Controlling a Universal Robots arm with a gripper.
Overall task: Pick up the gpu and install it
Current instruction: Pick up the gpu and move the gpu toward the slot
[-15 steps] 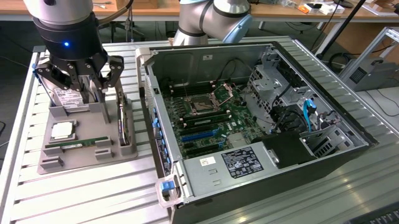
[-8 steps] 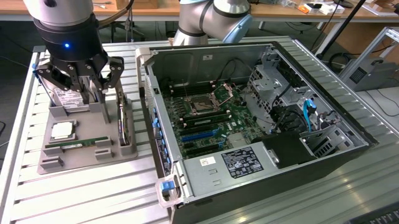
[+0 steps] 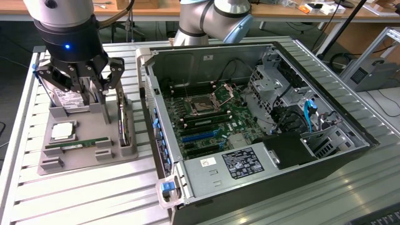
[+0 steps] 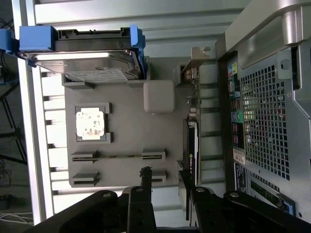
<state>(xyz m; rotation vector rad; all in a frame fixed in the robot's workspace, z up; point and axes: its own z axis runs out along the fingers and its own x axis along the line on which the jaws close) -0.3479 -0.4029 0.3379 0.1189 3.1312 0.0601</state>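
The gpu (image 3: 123,125) is a thin dark card with a silvery metal edge. It stands on edge in a slot along the side of the grey parts holder (image 3: 93,161) that faces the computer case (image 3: 262,117). My gripper (image 3: 84,89) hangs over the holder's far end, open, with nothing between its fingers. In the wrist view the gpu (image 4: 192,141) runs along the holder's edge beside the case's back panel (image 4: 262,102). One of the dark fingertips (image 4: 186,175) lies close to the card's near end. My gripper (image 4: 166,175) is empty.
The holder also carries a silver hard drive (image 3: 67,97) in blue brackets, a square processor (image 3: 62,131) and a narrow green memory stick (image 3: 78,143). The case lies open on the slatted metal table (image 3: 93,197), motherboard and slots (image 3: 203,124) exposed.
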